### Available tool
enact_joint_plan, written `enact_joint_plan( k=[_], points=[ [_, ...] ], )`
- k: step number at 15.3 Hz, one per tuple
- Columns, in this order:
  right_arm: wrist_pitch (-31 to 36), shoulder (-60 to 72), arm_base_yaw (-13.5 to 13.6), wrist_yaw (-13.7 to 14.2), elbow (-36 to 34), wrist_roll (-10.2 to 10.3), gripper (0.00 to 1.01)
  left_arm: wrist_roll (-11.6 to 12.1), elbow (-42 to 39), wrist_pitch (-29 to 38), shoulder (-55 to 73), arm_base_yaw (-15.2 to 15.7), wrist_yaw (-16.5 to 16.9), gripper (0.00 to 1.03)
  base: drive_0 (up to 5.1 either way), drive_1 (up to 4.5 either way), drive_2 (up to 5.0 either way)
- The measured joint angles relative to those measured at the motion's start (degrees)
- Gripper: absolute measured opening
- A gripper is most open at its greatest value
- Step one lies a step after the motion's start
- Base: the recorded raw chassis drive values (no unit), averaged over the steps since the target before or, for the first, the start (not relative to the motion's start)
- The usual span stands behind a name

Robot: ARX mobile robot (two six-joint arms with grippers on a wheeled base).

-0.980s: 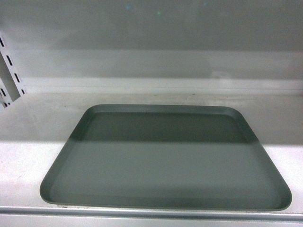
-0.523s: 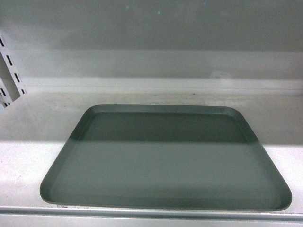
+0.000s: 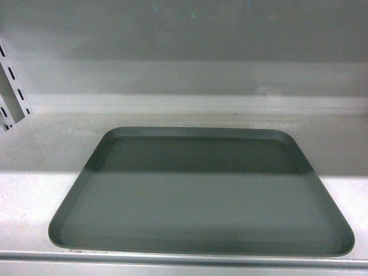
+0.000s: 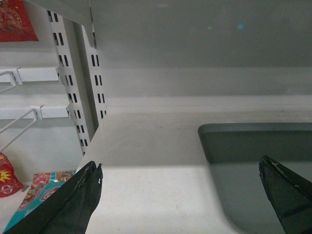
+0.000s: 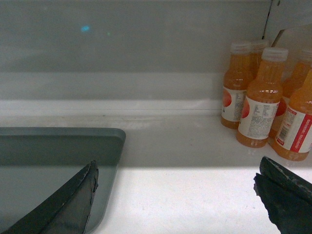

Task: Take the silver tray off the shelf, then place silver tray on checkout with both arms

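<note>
The silver tray (image 3: 201,192) lies flat on the shelf (image 3: 40,172), its front rim close to the metallic front lip. No gripper shows in the head view. In the left wrist view my left gripper (image 4: 180,168) is open, straddling the tray's left edge (image 4: 214,161): one finger hangs over bare shelf, the other over the tray. In the right wrist view my right gripper (image 5: 175,170) is open too, astride the tray's right edge (image 5: 109,161). Neither gripper holds anything. The checkout is out of view.
Several orange juice bottles (image 5: 258,102) stand on the shelf to the right of the tray. A slotted upright (image 4: 80,83) rises at the shelf's left end, with wire racks and red snack packs (image 4: 14,22) beyond it. The plain back panel (image 3: 184,63) closes the rear.
</note>
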Motion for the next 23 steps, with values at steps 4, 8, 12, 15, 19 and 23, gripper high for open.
enact_joint_plan(
  k=[4,8,12,15,19,23],
  points=[
    [1.8,9.6,3.3,4.6,0.9,4.4,0.98,-2.6,3.0,4.7,15.8,-1.9,-9.1,0.98,0.0,0.00,0.0],
    [30.9,39.1,6.4,4.5,2.5,4.6,0.98,-2.8,7.1,31.8,44.9,2.3,-2.0,0.98,0.0,0.00,0.0],
    [58.7,74.6,7.5,0.2,11.2,2.7,0.98,-3.1,15.8,51.7,77.8,0.1,2.8,0.98,0.0,0.00,0.0],
    [71.6,107.1,8.4,-1.2,18.5,1.5,0.98,-3.1,22.8,58.9,102.7,-7.1,2.1,0.98,0.0,0.00,0.0],
    [69.4,109.2,7.8,-1.2,22.6,1.7,0.98,-3.1,26.1,57.3,104.4,-8.2,1.8,0.98,0.0,0.00,0.0],
    [68.1,109.3,7.8,-1.2,23.7,1.9,0.98,-3.1,26.9,57.0,104.7,-8.3,1.8,0.98,0.0,0.00,0.0]
  ],
)
